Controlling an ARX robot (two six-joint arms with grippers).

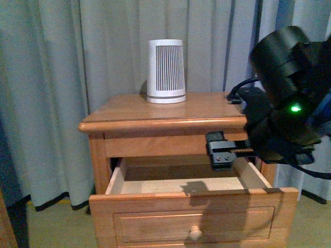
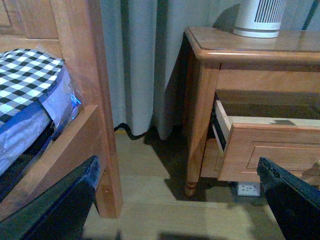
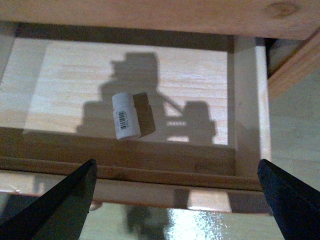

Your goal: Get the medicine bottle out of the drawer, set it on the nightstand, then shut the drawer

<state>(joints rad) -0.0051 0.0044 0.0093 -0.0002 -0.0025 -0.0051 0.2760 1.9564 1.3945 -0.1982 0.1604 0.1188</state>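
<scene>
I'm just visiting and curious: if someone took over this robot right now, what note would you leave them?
Left gripper: open, empty, beside the honey-brown wooden nightstand.
Right gripper: open, empty, over its pulled-out upper drawer.
The small white cylindrical medicine bottle lies on its side inside, ungrasped.
Done: drawer open.
Left: grasp bottle, set it on the nightstand top, shut drawer.

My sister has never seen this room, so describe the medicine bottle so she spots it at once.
Find the honey-brown wooden nightstand in front of the grey curtain; its upper drawer is pulled open. The medicine bottle lies on its side on the drawer's pale floor. It is small and white with a barcode label, far smaller than the ribbed device standing on top.
</scene>
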